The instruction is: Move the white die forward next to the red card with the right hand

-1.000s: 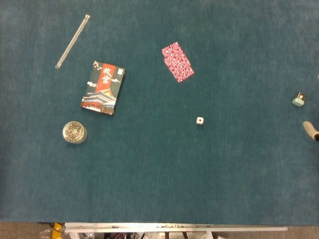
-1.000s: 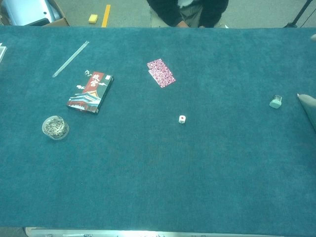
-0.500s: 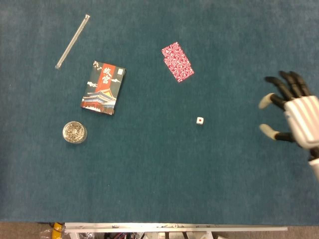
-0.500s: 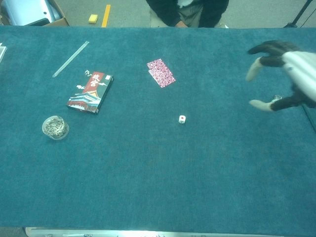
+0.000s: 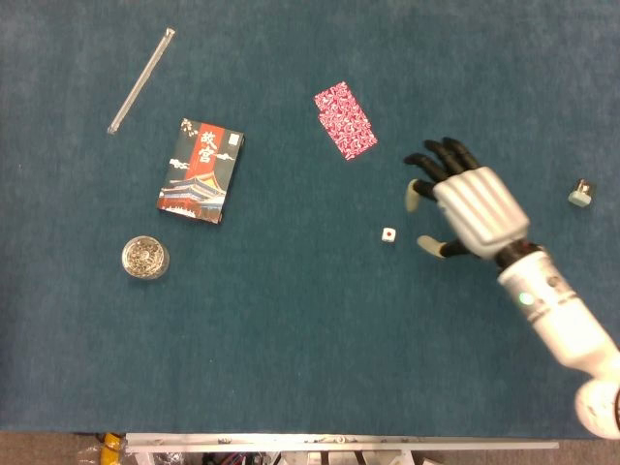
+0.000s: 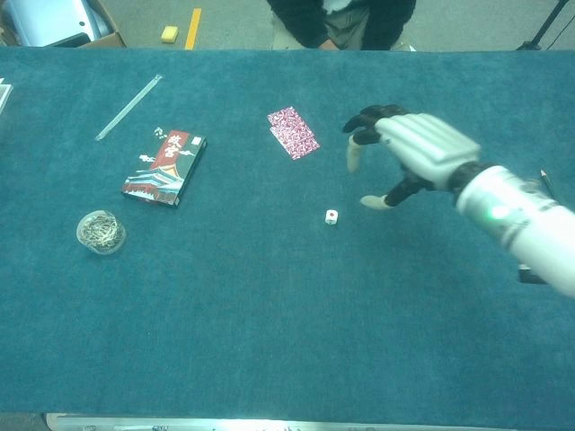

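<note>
The white die [image 5: 387, 234] [image 6: 331, 216], red pip up, lies on the teal cloth in the middle of the table. The red patterned card [image 5: 345, 120] [image 6: 293, 133] lies flat beyond it, slightly to the left. My right hand [image 5: 467, 208] [image 6: 409, 154] hovers just right of the die with its fingers spread and empty; the thumb tip [image 5: 426, 244] is a short way from the die, not touching it. My left hand is out of both views.
A card box [image 5: 201, 171] and a round dish of small metal pieces [image 5: 144, 258] sit on the left. A clear stick [image 5: 141, 80] lies at the far left back. A small pale object [image 5: 580, 193] rests at the right edge. A person stands behind the table [image 6: 341, 22].
My right hand has swept in from the right edge toward the die, fingers still spread. The die and card have not moved.
</note>
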Controlling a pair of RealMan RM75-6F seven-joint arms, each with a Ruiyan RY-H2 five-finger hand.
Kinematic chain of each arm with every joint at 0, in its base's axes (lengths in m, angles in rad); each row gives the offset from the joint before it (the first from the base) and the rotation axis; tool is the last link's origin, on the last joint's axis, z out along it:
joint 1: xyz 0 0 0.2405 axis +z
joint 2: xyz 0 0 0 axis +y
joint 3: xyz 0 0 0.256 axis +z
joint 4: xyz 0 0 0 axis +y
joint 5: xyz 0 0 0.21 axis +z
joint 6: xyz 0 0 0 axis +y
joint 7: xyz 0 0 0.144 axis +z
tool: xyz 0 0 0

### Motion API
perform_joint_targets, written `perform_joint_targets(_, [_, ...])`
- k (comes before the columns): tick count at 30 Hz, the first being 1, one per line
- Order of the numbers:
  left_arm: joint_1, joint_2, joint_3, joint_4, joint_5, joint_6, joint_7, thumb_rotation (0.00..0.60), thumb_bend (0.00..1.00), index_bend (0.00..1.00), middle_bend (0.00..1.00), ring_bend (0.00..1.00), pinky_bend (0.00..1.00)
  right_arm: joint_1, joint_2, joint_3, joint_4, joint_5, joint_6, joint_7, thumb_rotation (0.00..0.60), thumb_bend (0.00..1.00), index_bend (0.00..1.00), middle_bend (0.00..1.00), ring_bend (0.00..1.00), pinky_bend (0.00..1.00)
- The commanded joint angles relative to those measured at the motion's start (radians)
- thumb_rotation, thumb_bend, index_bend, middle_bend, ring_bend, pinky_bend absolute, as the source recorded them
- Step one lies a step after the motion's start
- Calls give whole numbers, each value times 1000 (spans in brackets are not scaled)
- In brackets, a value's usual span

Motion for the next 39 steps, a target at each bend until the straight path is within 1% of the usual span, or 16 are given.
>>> perform_joint_targets(1, [3,0,0,4,-2,3,-5,600,392,290,216,143,109,41,-49,7,42,59,-22,-54,600,170,472,189,0,0])
perform_joint_targets(5, [5,-2,1,11,-2,3,-12,600,392,290,216,143,109,76,-89,-9,82,121,-33,-102,600,170,472,189,0,0])
perform_joint_targets(11, [6,-5,2,18,-1,0,-16,600,393,290,216,143,109,107,-133,-31,132,176,-28,-141,600,169,472,189,0,0])
perform_joint_targets(19, [6,-9,2,25,-1,-3,-21,600,392,290,216,143,109,146,-183,-39,174,236,-18,-173,600,170,472,189,0,0])
perform_joint_targets(29, [8,-15,1,41,-6,-5,-33,600,393,290,216,143,109,186,-211,-54,197,321,-11,-221,600,219,477,194,0,0])
perform_joint_targets(39, [11,-19,-1,57,-13,-6,-44,600,393,290,215,143,109,210,-221,-62,201,352,1,-224,600,270,520,208,0,0])
